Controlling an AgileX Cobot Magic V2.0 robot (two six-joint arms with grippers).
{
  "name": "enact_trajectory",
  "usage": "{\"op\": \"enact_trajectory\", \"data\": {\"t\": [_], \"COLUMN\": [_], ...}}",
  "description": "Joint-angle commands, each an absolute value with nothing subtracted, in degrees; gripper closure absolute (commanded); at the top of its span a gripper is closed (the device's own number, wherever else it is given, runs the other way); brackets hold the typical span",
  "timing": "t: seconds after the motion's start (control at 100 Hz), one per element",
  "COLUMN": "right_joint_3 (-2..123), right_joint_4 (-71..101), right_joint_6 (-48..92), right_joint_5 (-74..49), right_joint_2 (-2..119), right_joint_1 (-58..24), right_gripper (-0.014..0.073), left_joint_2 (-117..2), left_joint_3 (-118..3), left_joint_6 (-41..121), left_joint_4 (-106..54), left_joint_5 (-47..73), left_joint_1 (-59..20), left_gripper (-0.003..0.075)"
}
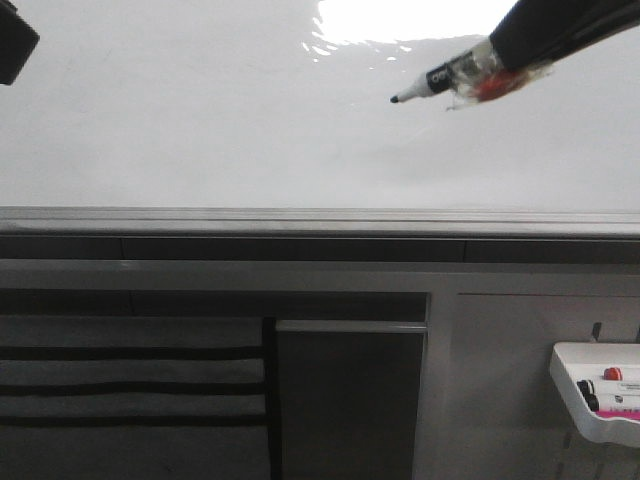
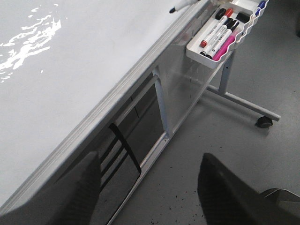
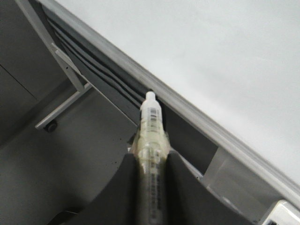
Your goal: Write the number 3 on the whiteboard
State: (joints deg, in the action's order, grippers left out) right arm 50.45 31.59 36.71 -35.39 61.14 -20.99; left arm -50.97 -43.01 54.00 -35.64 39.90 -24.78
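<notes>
The whiteboard [image 1: 200, 130] lies glossy and blank before me, glare at its far edge, grey floor [image 2: 225, 140] beneath. My right gripper [image 3: 151, 164] is clamped on one marker [image 1: 440, 80], tip seemingly just above the board. My left gripper [image 2: 150, 187] stands apart, empty. One tray [image 2: 220, 56] holds perhaps five markers.

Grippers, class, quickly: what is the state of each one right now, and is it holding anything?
Left gripper: jaws open, holding nothing.
Right gripper: jaws closed on the marker, tip over the whiteboard, which shows no writing yet.
</notes>
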Motion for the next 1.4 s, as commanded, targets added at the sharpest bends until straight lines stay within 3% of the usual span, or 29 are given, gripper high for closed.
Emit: {"op": "enact_trajectory", "data": {"t": [0.0,0.21,0.51,0.81,0.98,1.19,1.39], "right_joint_3": [55.65,69.94,83.26,84.66,82.56,80.05,78.30], "right_joint_4": [33.50,31.02,21.80,17.25,14.53,16.22,14.04], "right_joint_6": [36.40,34.75,29.09,26.15,24.20,24.92,23.83], "right_joint_5": [-33.10,-44.08,-47.91,-43.28,-49.09,-40.24,-47.27], "right_joint_2": [62.23,72.66,84.76,88.17,85.99,88.78,86.22], "right_joint_1": [-20.56,-20.56,-20.70,-19.60,-18.50,-22.96,-20.53], "right_gripper": [0.0606,0.0606,0.0606,0.0606,0.0606,0.0606,0.0606], "left_joint_2": [-50.28,-50.28,-50.28,-50.28,-50.28,-50.28,-50.28], "left_joint_3": [-44.56,-44.56,-44.56,-44.56,-44.56,-44.56,-44.56], "left_joint_6": [53.42,53.52,53.52,53.52,53.52,53.52,53.52], "left_joint_4": [-38.13,-38.13,-38.13,-38.13,-38.13,-38.13,-38.13], "left_joint_5": [36.92,36.92,36.92,36.92,36.92,36.92,36.81], "left_joint_1": [-24.66,-24.66,-24.66,-24.66,-24.66,-24.66,-24.66], "left_gripper": [0.0300,0.0300,0.0300,0.0300,0.0300,0.0300,0.0300]}}
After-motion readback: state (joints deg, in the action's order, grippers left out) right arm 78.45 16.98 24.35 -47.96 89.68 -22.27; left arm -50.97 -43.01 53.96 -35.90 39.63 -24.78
